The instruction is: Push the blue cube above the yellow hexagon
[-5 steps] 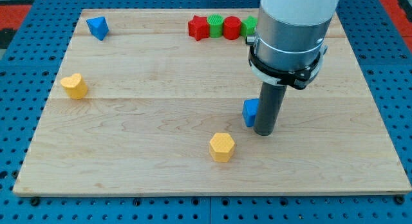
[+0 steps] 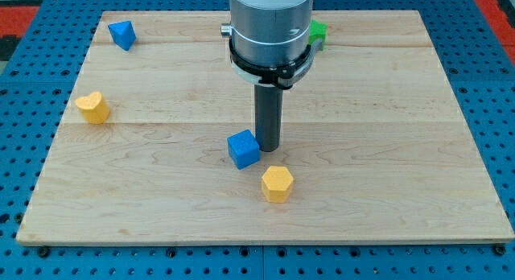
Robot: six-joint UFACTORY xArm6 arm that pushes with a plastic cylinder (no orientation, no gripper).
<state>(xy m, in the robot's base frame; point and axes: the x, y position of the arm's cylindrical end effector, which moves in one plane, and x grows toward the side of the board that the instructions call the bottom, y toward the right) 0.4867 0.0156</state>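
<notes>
Blue cube [image 2: 243,148] is sitting just up and to the view's left of the yellow hexagon [image 2: 277,183], close but with a sliver of board between them; my tip [image 2: 267,146] is pressed right against the cube's right-hand side, which makes sense since a rod can only shove from the side opposite where the block should go. No fingers on this thing, just a plain rod, so nothing is held; it only leans on the cube.

Judging by how things lie, the cube is roughly where it needs to be, though a touch too far left to count as squarely above the hexagon; I'd guess the next nudge has to come from the cube's left, and gently, because the hexagon is near enough to get bumped.

Everything else is well out of the way: a second blue block [image 2: 121,34] up in the top-left corner, a yellow heart-ish block [image 2: 93,107] on the left edge, and a green block [image 2: 319,32] peeking out behind my arm at the top; anything else back there is hidden.
</notes>
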